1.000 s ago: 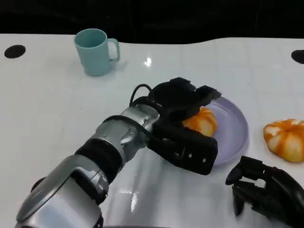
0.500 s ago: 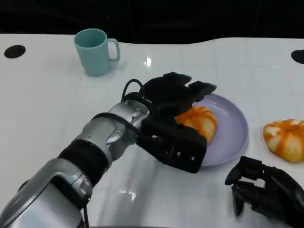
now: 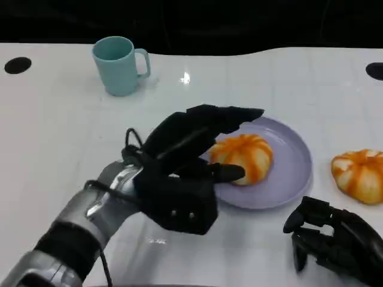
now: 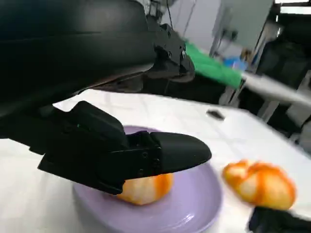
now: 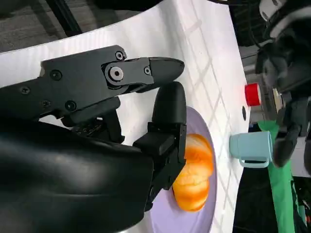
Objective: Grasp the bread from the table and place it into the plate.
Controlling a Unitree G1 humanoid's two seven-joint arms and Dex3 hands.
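Two orange-and-cream pieces of bread are before us: one bread (image 3: 242, 156) lies in the lavender plate (image 3: 291, 173), toward its side nearer the mug, and the second bread (image 3: 358, 174) sits on the white tabletop (image 3: 72, 137), just beside the plate's rim on the side of our right hand. Our left hand (image 3: 188, 158) hovers at the plate's near-left edge with its fingers (image 3: 224, 115) spread apart and holding nothing; the upper fingers reach over the plate's far-left rim, while the thumb points at the near side of the bread in the plate, and we cannot tell whether it touches. In the left wrist view the thumb (image 4: 170, 153) crosses in front of that bread. Our right hand (image 3: 335, 242) rests low at the near right of the tabletop, fingers curled in with nothing in them. A teal mug (image 3: 118, 64) stands upright near the far-left, well apart from the plate.
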